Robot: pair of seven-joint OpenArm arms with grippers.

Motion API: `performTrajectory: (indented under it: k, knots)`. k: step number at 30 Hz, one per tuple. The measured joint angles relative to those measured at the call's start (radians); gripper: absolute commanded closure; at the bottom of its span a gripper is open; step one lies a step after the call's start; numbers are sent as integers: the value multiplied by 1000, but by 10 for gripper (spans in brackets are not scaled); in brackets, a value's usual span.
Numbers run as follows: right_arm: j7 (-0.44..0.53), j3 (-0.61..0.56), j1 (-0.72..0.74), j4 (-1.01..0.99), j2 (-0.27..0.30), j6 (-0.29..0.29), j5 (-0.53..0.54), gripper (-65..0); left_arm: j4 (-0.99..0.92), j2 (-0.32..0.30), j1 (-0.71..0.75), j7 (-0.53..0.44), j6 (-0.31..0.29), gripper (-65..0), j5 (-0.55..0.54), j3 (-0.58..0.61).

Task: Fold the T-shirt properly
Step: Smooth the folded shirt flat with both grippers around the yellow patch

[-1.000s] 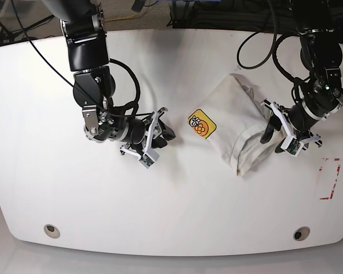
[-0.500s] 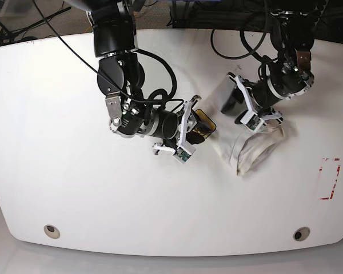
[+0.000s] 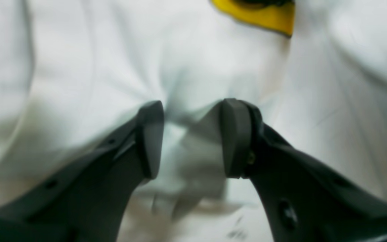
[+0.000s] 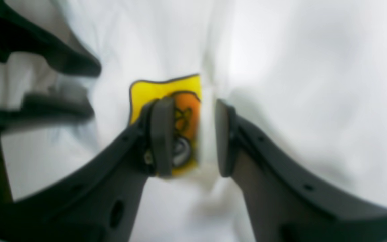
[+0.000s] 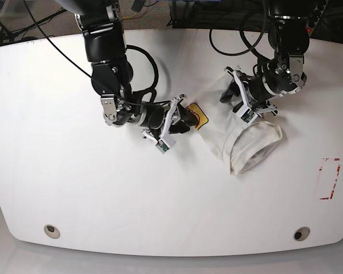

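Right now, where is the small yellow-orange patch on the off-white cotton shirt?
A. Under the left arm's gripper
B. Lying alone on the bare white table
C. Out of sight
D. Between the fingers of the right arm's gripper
D: in the right wrist view the yellow-orange patch sits on the off-white shirt between the right gripper fingers.

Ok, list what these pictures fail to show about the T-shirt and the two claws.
- Base view: the right claw covers part of the yellow label.
- Base view: the left claw hides the T-shirt beneath it.
- Both wrist views: blurred, so whether cloth is pinched is unclear.
- Large print: not visible, folded inside or underneath.
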Motion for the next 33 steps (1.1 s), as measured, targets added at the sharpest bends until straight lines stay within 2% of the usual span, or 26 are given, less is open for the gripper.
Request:
performTrajectory:
  k: [7,13,17,20,23,30,33]
  knots:
    - [-47,5,-120,129,89,-19,102,-181,5,-88,8,18,4,-257,16,-6]
    - [-166,2,-194,366,70,-13,133,-181,138,-144,47,31,4,-257,23,-7]
    - [-214,3,-174,446,58,-7,146,-181,246,-141,69,29,6,-257,21,-7]
    - [-258,4,-106,423,39,-14,124,-181,258,-130,72,24,4,-257,17,-5]
    - [-255,2,-24,369,23,-14,135,-181,257,-116,82,27,4,-257,21,-8]
    - [-256,0,156,129,-55,-14,132,-181,255,-84,104,31,4,-257,22,-3]
    - [-253,-50,202,60,-90,-22,130,-181,244,-83,103,30,4,-257,27,-4]
